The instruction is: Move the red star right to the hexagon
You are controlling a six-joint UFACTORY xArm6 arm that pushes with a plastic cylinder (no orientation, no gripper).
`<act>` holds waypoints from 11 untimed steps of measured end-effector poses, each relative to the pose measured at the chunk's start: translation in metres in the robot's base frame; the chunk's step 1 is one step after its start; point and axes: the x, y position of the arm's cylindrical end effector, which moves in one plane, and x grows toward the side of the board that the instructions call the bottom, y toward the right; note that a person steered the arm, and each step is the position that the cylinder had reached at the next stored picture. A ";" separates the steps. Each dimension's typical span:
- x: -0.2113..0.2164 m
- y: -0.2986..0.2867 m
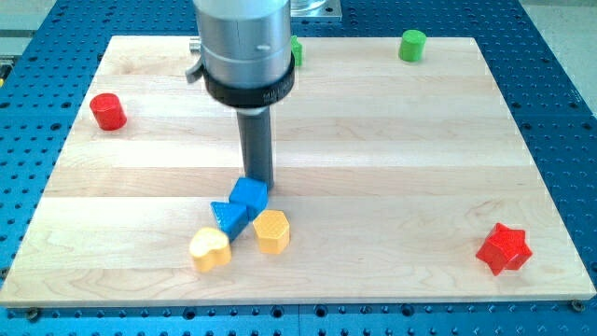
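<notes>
Tip: my tip (260,183) sat touching the blue cube (249,194), mid-board toward the bottom edge.
Claw: none fitted, so no hold state to tell.
Red star (504,248): bottom right corner, well apart from me.
Yellow hexagon (270,231): just below the cube.
Risk: sweeping out carelessly could knock the cube into the hexagon; pushing the star off-centre might spin it over the bottom edge.

Star (504,248) lies far right of hexagon (270,231); cube (249,195) sits just above hexagon.
</notes>
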 end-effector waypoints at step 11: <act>0.091 0.298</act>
